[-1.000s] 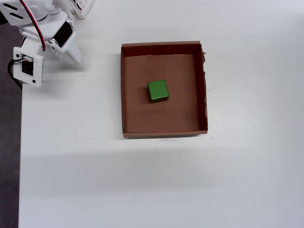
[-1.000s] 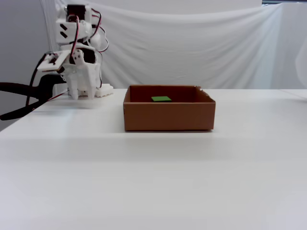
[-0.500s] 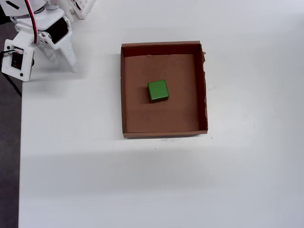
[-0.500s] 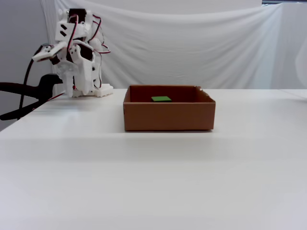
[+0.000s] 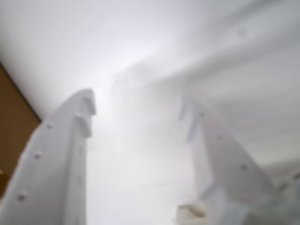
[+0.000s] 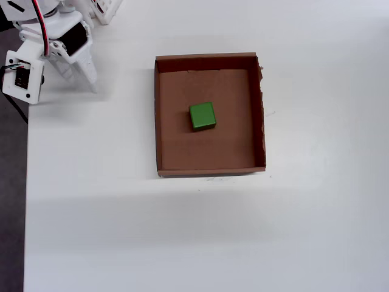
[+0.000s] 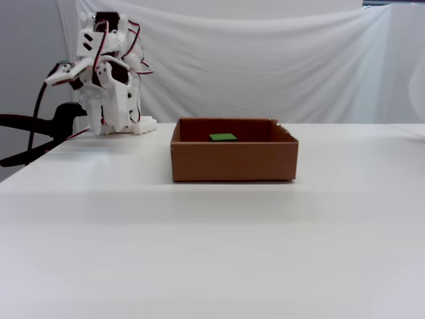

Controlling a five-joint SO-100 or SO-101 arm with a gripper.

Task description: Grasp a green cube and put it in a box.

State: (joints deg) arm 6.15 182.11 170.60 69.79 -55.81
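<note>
Green cube point(image 6: 202, 116) seen resting on floor of box point(image 6: 209, 164), near centre, apart from all walls. Box set on white worktop point(image 6: 182, 237). Tool point(image 5: 136, 110) held well apart from box at worktop corner, fingers spread, nothing between them.

Box point(image 6: 157, 121) sits mid-table, open on top, low walls all round. Cube point(image 6: 202, 115) near its centre, bare floor on every side. Arm point(image 6: 58, 42) folded at the table's point(image 6: 121, 231) far-left corner in the overhead view, well apart from the box.
</note>
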